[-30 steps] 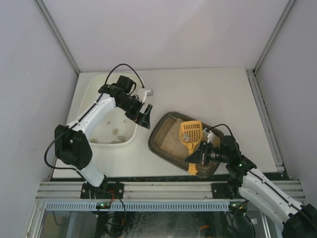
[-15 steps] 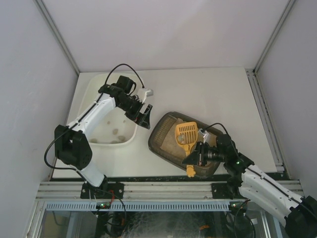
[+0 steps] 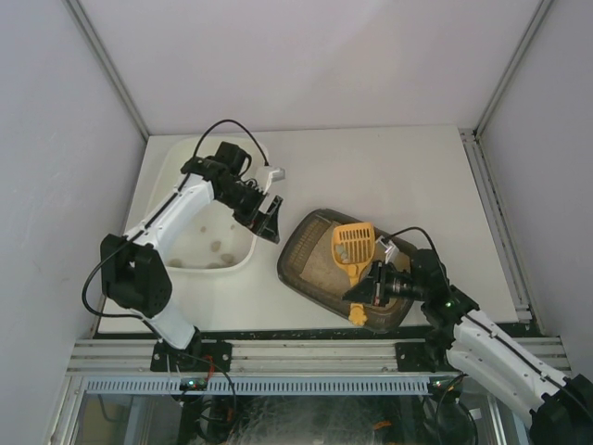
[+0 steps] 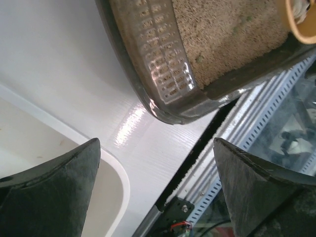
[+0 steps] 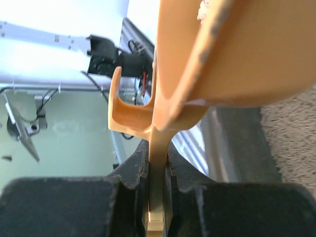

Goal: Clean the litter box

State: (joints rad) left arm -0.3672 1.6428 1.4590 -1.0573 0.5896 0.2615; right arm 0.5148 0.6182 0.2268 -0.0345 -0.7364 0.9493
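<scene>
The dark grey-brown litter box [image 3: 289,262] holds beige litter and sits at the front middle of the table. It also shows in the left wrist view [image 4: 163,64]. My right gripper [image 3: 368,290] is shut on the handle of a yellow slotted scoop [image 3: 353,244], whose head is over the litter at the box's right part. In the right wrist view the fingers [image 5: 136,165] clamp the scoop handle [image 5: 159,143]. A pale lump shows at the scoop's edge [image 4: 298,10]. My left gripper [image 3: 271,219] is open and empty, between the white tub and the litter box, jaws wide apart [image 4: 155,148].
A large white plastic tub [image 3: 248,246] stands at the left with a few dark lumps [image 3: 215,248] inside; its rim shows in the left wrist view [image 4: 116,173]. The metal rail [image 3: 306,352] runs along the table's front edge. White walls enclose the table.
My right gripper shifted the scoop head a little left above the litter, then back right. The left arm has barely moved.
</scene>
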